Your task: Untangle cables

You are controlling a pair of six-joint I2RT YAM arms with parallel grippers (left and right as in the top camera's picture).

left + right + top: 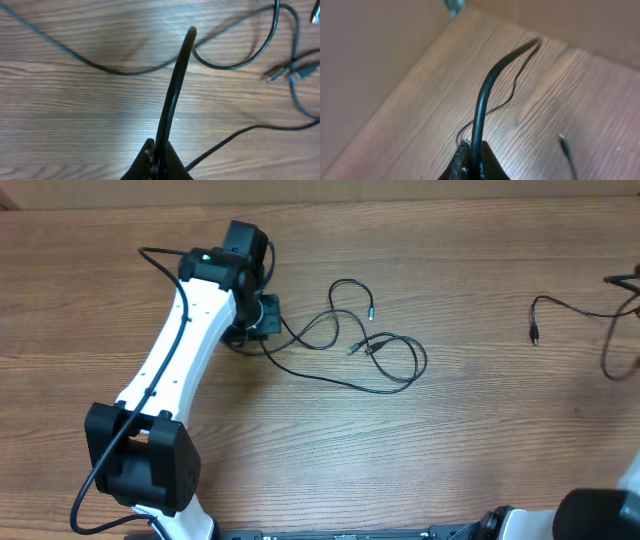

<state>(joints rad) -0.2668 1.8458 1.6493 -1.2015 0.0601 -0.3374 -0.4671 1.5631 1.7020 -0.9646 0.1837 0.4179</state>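
Note:
A loose tangle of thin black cables [385,350] lies at the table's middle, with small plugs [360,346] where the loops cross. My left gripper [262,320] sits at the tangle's left end. In the left wrist view it [157,161] is shut on a black cable [175,90] that arches up from the jaws; the plugs [280,74] lie at the right. A second cable [575,308] with a plug [533,334] runs to the right edge. My right gripper [472,162] is shut on that black cable [482,95], lifted above the table.
The white left arm [175,370] crosses the left half of the wooden table [470,440], with its base at the front left. In the right wrist view a table edge and a plain wall [370,60] lie to the left, and a loose plug [565,142] lies at the right.

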